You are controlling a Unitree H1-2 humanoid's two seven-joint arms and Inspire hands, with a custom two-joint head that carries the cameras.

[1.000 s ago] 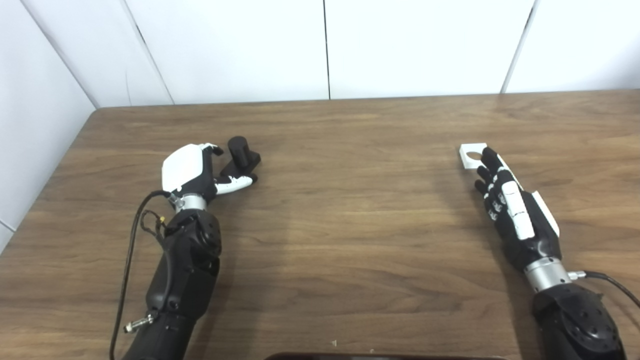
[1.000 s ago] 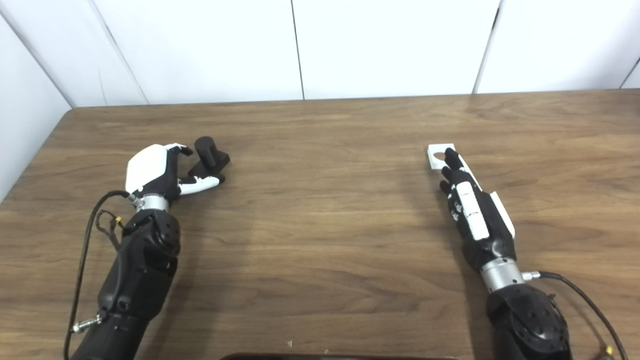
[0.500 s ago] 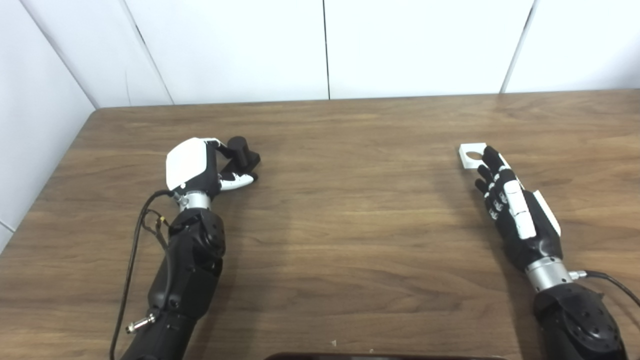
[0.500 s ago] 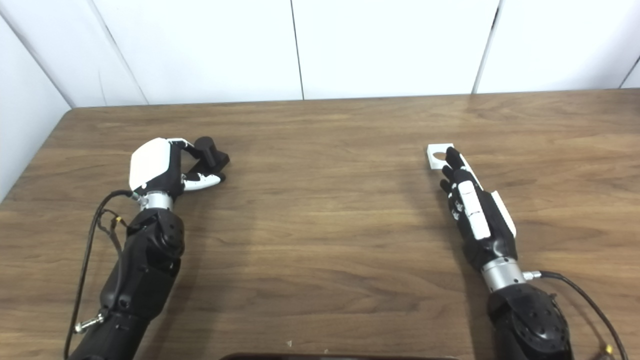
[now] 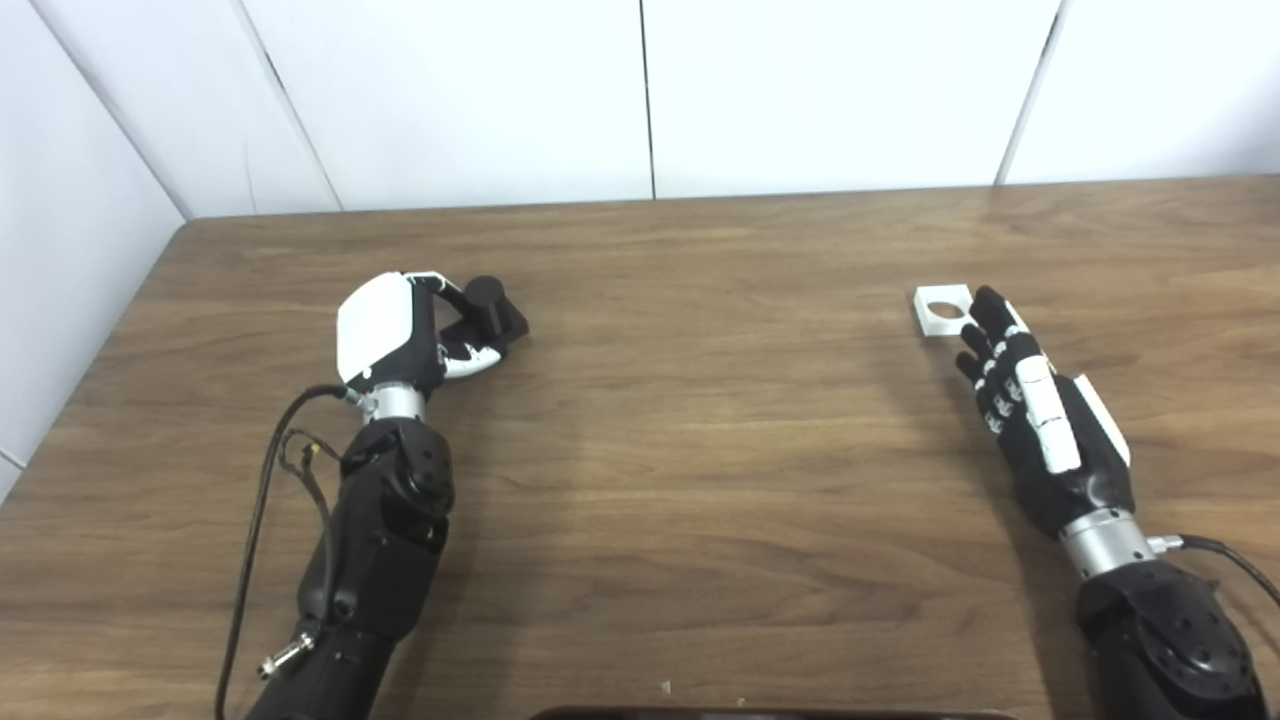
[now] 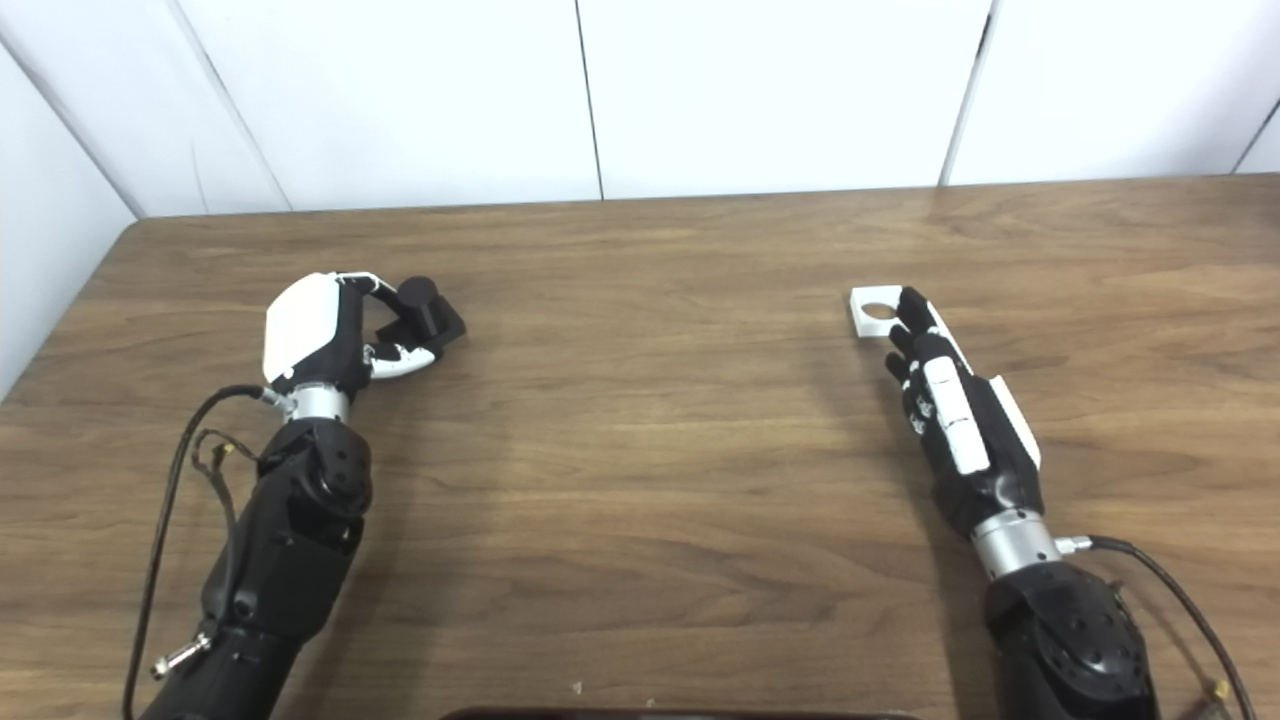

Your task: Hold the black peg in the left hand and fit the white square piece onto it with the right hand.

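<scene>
The black peg (image 5: 488, 295), a short cylinder on a square base, rests on the wooden table (image 5: 700, 450) at the left. My left hand (image 5: 395, 335) is curled around it, with fingers over the far side and the thumb along the near edge of the base. The white square piece (image 5: 928, 325), with a round hole, lies flat at the right. My right hand (image 5: 1035, 420) is held open above the table just on the near side of it, fingers straight. Its fingertips (image 5: 985, 300) overlap the piece's right edge in the view but do not touch it. The piece also shows in the right eye view (image 6: 862, 322).
White wall panels stand along the table's far edge and left side. A dark curved object (image 5: 770, 714) shows at the bottom edge. Cables hang from both forearms.
My left hand has moved forward and closed its fingers round the black peg, which turned slightly. My right hand stays open by the white piece. The camera shifted a little.
</scene>
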